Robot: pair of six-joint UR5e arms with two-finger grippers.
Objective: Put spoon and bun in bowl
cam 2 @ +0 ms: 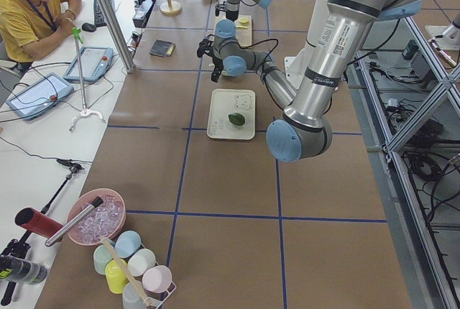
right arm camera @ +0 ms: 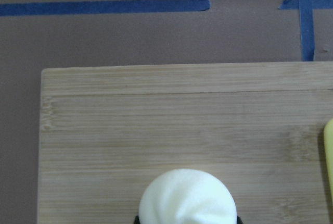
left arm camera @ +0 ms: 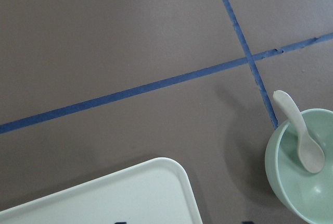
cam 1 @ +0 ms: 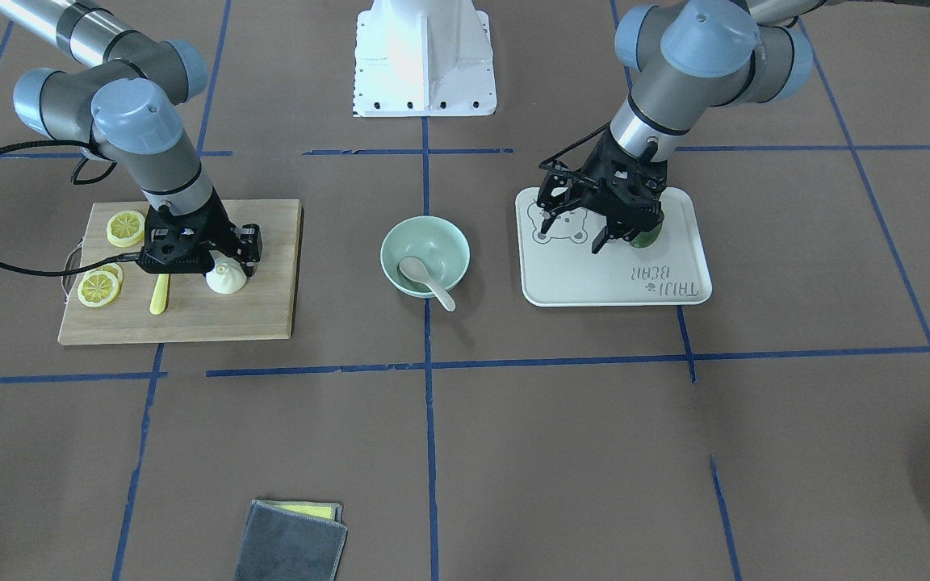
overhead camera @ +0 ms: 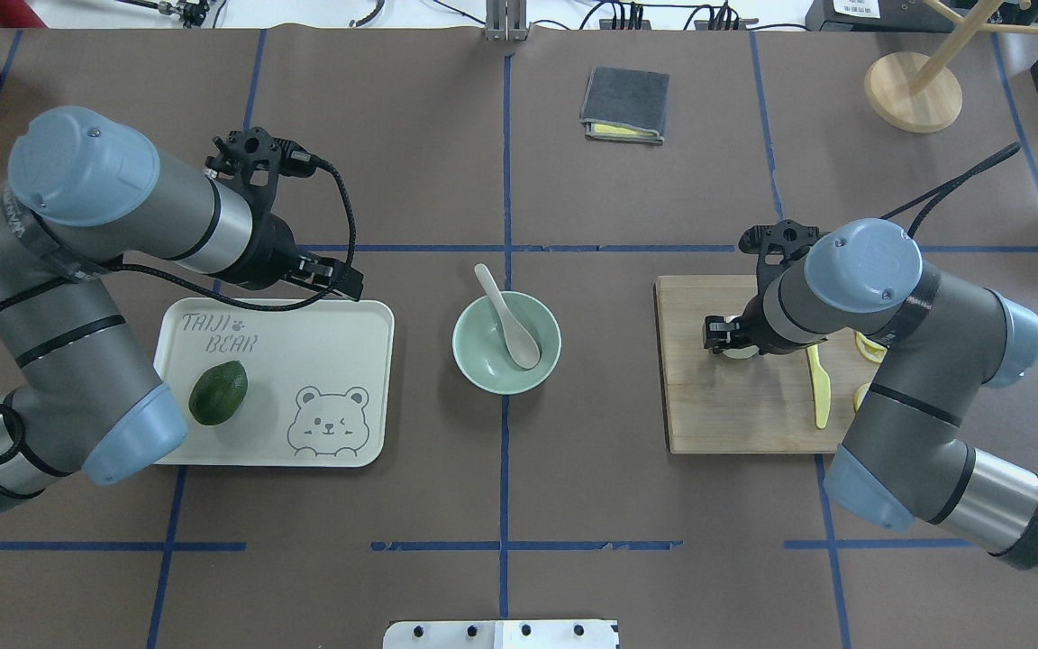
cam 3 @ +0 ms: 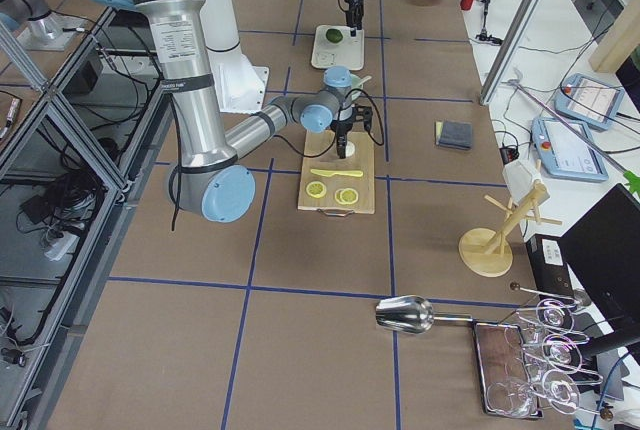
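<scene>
The mint-green bowl stands at the table's middle and also shows in the overhead view and the left wrist view. The beige spoon lies in it, its handle over the rim. The white pleated bun sits on the wooden board. My right gripper is down around the bun, and in the right wrist view its fingertips are at the sides of the bun. My left gripper is open and empty above the bear-print tray.
Lemon slices and a yellow plastic knife lie on the board beside my right gripper. A green avocado lies on the tray. A folded grey cloth lies on the far side of the table. The robot base stands behind the bowl.
</scene>
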